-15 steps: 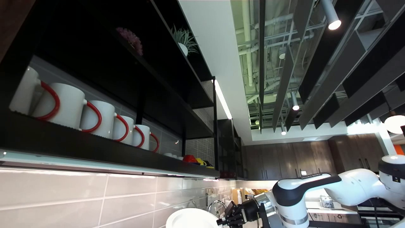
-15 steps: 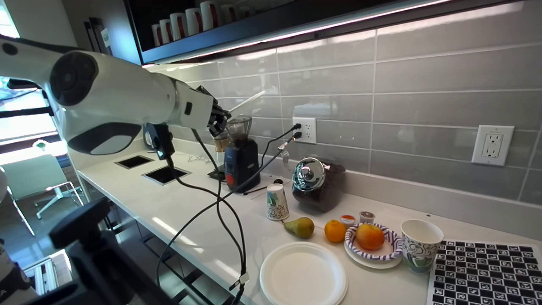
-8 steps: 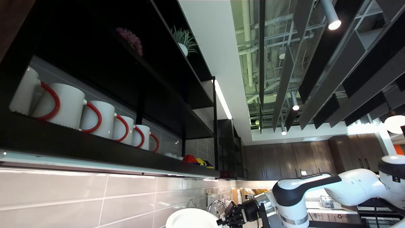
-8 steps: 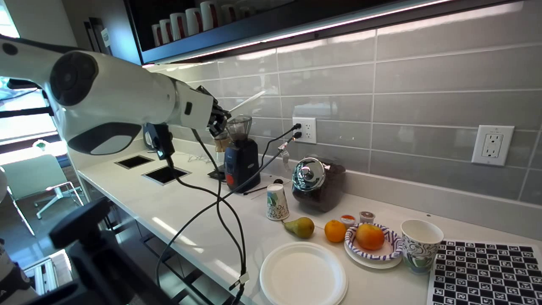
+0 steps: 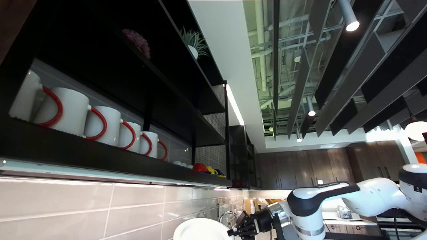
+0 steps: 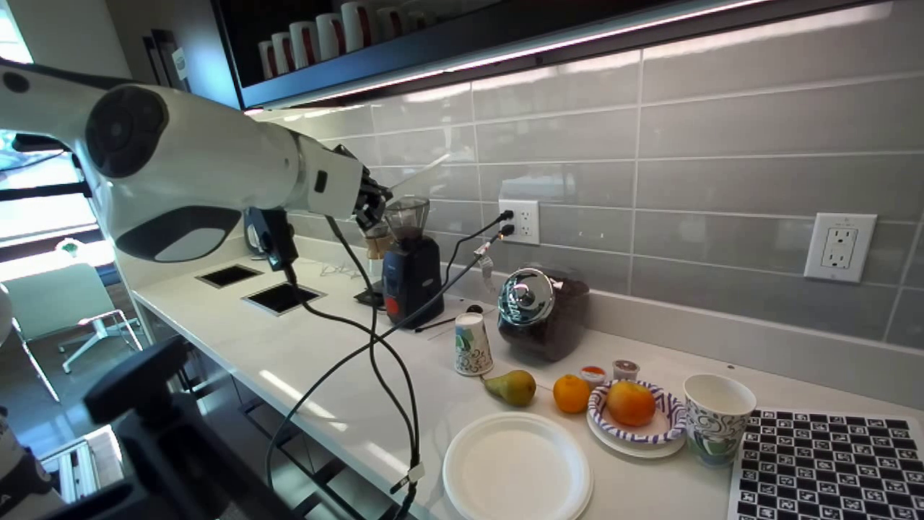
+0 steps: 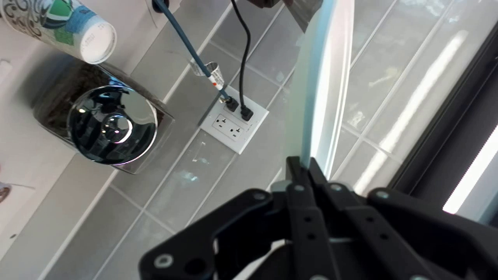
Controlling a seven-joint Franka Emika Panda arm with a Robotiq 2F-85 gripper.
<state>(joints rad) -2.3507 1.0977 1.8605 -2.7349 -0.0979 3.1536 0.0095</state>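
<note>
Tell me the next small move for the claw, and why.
I'd probably ease the held white plate slightly back from the tiled wall. The claw pinches only its rim, so a bump could twist it. In an exterior view its free edge slants upward, with the wall behind it and the grinder just below in the picture; the real gaps can't be judged.

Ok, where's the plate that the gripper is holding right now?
In the wrist view, the white plate is right of the wall outlet, its edge pinched in the gripper. In an exterior view it appears nearly edge-on above the dark grinder.
</note>
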